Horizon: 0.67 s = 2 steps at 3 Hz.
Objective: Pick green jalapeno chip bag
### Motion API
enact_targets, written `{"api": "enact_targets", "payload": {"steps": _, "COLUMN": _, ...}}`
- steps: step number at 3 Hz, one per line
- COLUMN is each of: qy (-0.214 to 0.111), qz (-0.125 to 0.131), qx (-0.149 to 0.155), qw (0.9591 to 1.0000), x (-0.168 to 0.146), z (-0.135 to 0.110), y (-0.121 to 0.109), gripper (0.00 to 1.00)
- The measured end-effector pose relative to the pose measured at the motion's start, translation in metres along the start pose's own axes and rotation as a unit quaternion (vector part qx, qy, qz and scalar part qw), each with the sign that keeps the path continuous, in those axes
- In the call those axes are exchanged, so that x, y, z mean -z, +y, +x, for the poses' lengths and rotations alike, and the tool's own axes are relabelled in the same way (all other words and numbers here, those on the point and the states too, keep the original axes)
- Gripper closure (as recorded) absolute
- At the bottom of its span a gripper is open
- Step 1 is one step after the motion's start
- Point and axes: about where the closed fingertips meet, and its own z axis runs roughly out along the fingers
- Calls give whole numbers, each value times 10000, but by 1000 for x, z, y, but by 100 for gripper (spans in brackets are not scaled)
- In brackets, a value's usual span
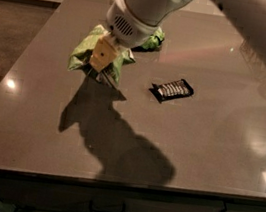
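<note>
Tabletop left: end effector on bag

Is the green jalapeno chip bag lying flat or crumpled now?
Crumpled: the green jalapeno chip bag bunches up around the end effector at its middle. It is off the table.

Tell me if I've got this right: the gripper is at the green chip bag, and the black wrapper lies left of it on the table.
Not quite. The camera view shows the black wrapper lying right of the green chip bag, not left. The gripper is at that bag, off the table.
</note>
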Motion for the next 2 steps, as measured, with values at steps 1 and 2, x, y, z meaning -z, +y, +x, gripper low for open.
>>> {"api": "enact_targets", "payload": {"steps": 1, "qy": -420, "qz": -81, "qx": 291, "qw": 9987, "x": 37, "z": -5, "y": 1, "gripper": 100}}
{"api": "enact_targets", "payload": {"steps": 2, "qy": -471, "qz": -79, "qx": 373, "qw": 9982, "x": 42, "z": -8, "y": 3, "gripper": 100}}
